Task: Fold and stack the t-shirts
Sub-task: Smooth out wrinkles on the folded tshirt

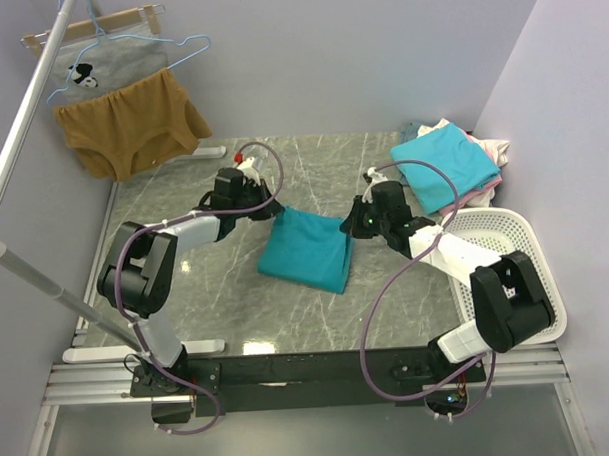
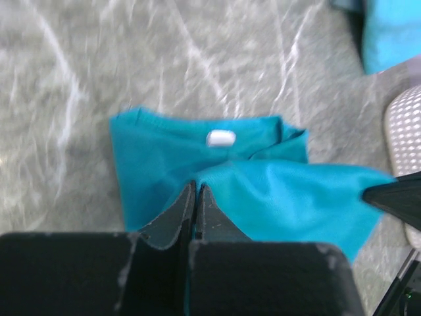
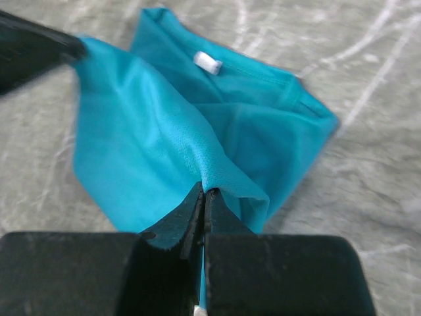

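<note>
Fabric of a teal t-shirt (image 1: 307, 253) stretches between two robot arms at the middle of a grey-green marbled table (image 1: 322, 162). The left gripper (image 2: 196, 187) is clamped tight on the shirt's upper left corner, its jaws pressed together with only cloth between them. The right gripper (image 3: 202, 192) is closed the same way on the upper right corner. Between the two grips the top edge is lifted and drawn into a nearly straight line. The lower part of the shirt lies on the table, its bottom edge slanting down toward the right arm's side. Both wrist views show a second layer beneath the lifted one, with the neckline and a small white label (image 2: 220, 138) facing up (the shirt looks doubled over, though the exact fold line is hard to make out).

Bare table surrounds the shirt to the left, in front toward the arm bases, and behind toward the back wall. The right side is tighter. A white basket (image 1: 531, 270) sits at the table's right edge, just beside the right arm. Beyond it, in the far right corner, a lighter turquoise t-shirt (image 1: 444, 163) lies flat on a pile of pink and white shirts (image 1: 494, 153) whose edges poke out toward the wall. Off the far left corner, a mustard-brown garment (image 1: 131, 124) and a grey printed garment (image 1: 109, 65) hang by a slanted rail (image 1: 25, 118), well apart from the teal shirt.
</note>
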You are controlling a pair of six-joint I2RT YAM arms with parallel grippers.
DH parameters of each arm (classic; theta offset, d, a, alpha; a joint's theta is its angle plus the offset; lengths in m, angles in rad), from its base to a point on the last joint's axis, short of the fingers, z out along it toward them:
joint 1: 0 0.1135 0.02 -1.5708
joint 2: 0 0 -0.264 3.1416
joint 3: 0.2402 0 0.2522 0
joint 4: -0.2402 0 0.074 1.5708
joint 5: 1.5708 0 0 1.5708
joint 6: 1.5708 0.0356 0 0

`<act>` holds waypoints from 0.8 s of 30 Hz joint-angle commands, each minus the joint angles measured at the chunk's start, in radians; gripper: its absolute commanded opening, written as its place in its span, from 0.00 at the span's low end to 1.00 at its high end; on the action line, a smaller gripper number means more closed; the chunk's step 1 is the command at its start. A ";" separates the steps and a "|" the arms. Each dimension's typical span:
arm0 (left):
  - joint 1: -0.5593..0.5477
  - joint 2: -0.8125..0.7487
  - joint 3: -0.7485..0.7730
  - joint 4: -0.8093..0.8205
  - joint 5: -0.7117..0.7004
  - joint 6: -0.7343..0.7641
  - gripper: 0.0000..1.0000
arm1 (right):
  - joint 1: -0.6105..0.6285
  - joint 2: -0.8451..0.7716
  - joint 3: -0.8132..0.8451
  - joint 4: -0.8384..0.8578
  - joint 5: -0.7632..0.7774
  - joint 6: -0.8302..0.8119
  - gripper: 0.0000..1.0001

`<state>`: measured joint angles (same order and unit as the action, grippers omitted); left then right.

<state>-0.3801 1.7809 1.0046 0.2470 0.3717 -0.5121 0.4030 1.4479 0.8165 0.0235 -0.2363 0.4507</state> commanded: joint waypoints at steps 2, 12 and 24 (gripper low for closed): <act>0.001 0.046 0.120 0.078 0.044 0.015 0.01 | -0.012 0.002 -0.022 0.029 0.106 -0.017 0.00; 0.018 0.326 0.376 0.057 0.072 0.026 0.01 | -0.053 0.230 0.101 0.082 0.167 -0.034 0.00; 0.038 0.411 0.442 0.008 0.038 0.027 0.83 | -0.063 0.298 0.176 0.070 0.271 -0.001 0.47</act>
<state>-0.3538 2.2532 1.4712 0.2581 0.4633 -0.5072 0.3485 1.7771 0.9642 0.0834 -0.0509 0.4461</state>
